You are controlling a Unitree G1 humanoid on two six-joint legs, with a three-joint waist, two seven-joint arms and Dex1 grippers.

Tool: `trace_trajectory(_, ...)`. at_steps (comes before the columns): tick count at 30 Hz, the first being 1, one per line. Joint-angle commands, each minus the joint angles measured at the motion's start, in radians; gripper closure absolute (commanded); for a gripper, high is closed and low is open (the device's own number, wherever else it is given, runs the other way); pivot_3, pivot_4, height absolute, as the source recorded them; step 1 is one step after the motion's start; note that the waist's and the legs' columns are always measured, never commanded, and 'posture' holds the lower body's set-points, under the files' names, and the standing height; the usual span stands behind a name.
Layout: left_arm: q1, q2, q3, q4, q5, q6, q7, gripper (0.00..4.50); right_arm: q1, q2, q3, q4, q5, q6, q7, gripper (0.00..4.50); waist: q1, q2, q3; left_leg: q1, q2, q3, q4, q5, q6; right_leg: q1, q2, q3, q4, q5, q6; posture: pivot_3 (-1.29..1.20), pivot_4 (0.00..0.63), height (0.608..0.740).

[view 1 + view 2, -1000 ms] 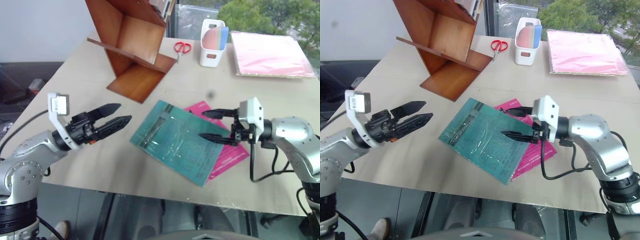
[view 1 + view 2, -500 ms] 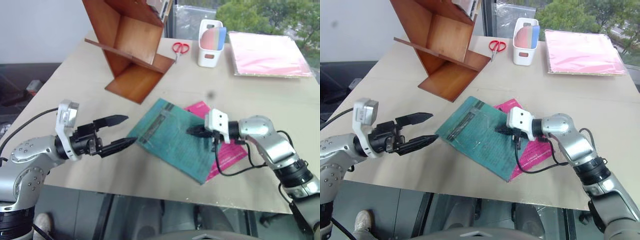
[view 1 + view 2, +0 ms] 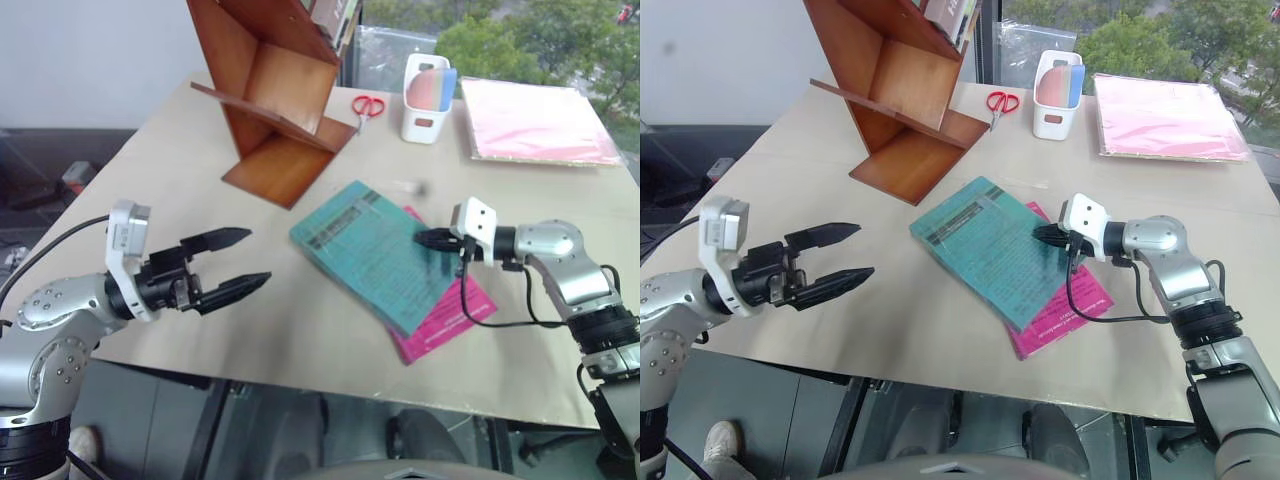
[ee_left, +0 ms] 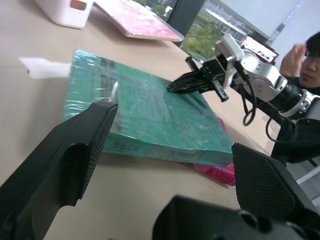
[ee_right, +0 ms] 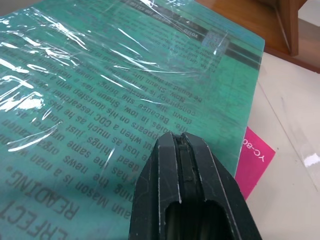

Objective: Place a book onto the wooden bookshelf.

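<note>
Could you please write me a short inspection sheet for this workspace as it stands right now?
Surface: beige table, flat.
Job's things: teal book lies flat, partly over a pink book; wooden bookshelf stands tilted at the back.
Clutter: red scissors, white pen holder, pink folder.
Grippers: left gripper open, clear of the book; right gripper shut, tips over the book's cover, holding nothing.
Cables: black cable loops from the right wrist.
Surroundings: window with trees behind; a person beyond the table.
</note>
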Motion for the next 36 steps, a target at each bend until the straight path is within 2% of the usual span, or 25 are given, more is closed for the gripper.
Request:
trace_trajectory(1, -0.001, 0.002, -0.009, -0.008, -0.006, -0.01, -0.032, 0.0, 0.08, -0.033, -0.056, -0.119, 0.089, 0.077, 0.064, 4.46, 0.003, 0.001, 0.001, -0.001, 0.0, 0.0, 0.0, 0.0, 0.0, 0.0, -0.001, 0.0, 0.0, 0.0, 0.0, 0.0, 0.15, 0.74)
trace_trajectory(3, -0.003, -0.007, -0.023, -0.001, -0.004, -0.006, -0.032, 0.0, 0.107, -0.047, -0.087, -0.204, 0.112, 0.08, 0.065, 4.46, 0.004, 0.005, 0.004, -0.002, 0.0, 0.001, -0.001, 0.0, 0.001, -0.001, -0.003, -0.001, -0.002, 0.0, 0.0, 0.0, 0.15, 0.74)
trace_trajectory(7, -0.005, -0.041, -0.073, -0.01, -0.018, 0.049, 0.02, 0.0, 0.154, -0.061, -0.176, -0.4, 0.236, 0.207, 0.022, 4.46, -0.005, 0.01, 0.008, -0.004, -0.001, 0.004, -0.008, 0.002, 0.008, -0.002, 0.003, -0.003, -0.01, 0.002, 0.004, 0.0, 0.15, 0.74)
trace_trajectory(11, -0.026, -0.112, -0.13, 0.0, -0.019, 0.092, 0.101, 0.0, 0.287, -0.103, -0.259, -0.571, 0.251, 0.249, -0.031, 2.63, -0.001, 0.011, 0.009, -0.007, -0.001, 0.008, -0.009, -0.001, 0.006, -0.003, 0.009, -0.003, -0.013, 0.002, 0.004, 0.0, 0.15, 0.74)
trace_trajectory(13, -0.031, -0.135, -0.147, 0.003, -0.026, 0.121, 0.128, 0.0, 0.356, -0.129, -0.3, -0.638, 0.274, 0.278, -0.038, 1.98, 0.003, 0.011, 0.009, -0.008, 0.0, 0.006, -0.009, -0.002, 0.006, -0.003, 0.009, -0.005, -0.013, -0.002, 0.004, 0.0, 0.15, 0.74)
trace_trajectory(17, -0.03, -0.145, -0.152, -0.001, -0.104, 0.251, 0.179, 0.0, 0.497, -0.175, -0.391, -0.767, 0.312, 0.306, -0.046, 0.13, -0.006, 0.011, 0.009, -0.016, -0.001, 0.006, -0.007, -0.003, 0.005, -0.011, 0.009, -0.005, -0.01, -0.002, 0.004, 0.0, 0.15, 0.74)
trace_trajectory(22, -0.092, -0.165, -0.096, 0.074, -0.426, 0.58, 0.424, 0.0, 0.556, -0.179, -0.402, -0.813, 0.273, 0.262, -0.058, 0.13, -0.009, 0.011, 0.009, -0.015, 0.0, 0.004, -0.005, -0.002, 0.005, -0.009, 0.01, -0.006, -0.008, -0.001, 0.004, 0.0, 0.15, 0.74)
trace_trajectory(25, -0.161, -0.206, -0.09, 0.164, -0.642, 0.68, 0.648, 0.0, 0.554, -0.173, -0.382, -0.804, 0.243, 0.232, -0.063, 0.13, -0.005, 0.011, 0.009, -0.015, 0.0, 0.001, -0.001, -0.002, 0.006, -0.008, 0.01, -0.009, -0.007, -0.002, 0.004, 0.0, 0.15, 0.74)
trace_trajectory(32, -0.207, -0.277, -0.134, 0.261, -0.933, 0.673, 0.994, 0.0, 0.542, -0.185, -0.384, -0.786, 0.248, 0.228, -0.044, 0.13, -0.004, 0.011, 0.009, -0.017, -0.002, -0.001, 0.004, -0.003, 0.007, -0.005, 0.009, -0.011, -0.007, -0.001, 0.005, 0.0, 0.15, 0.74)
trace_trajectory(36, -0.19, -0.283, -0.175, 0.261, -1.043, 0.653, 1.101, 0.0, 0.544, -0.195, -0.398, -0.79, 0.257, 0.236, -0.037, 0.13, -0.003, 0.011, 0.009, -0.017, -0.002, -0.001, 0.005, -0.003, 0.006, -0.005, 0.01, -0.011, -0.006, -0.001, 0.005, 0.0, 0.15, 0.74)
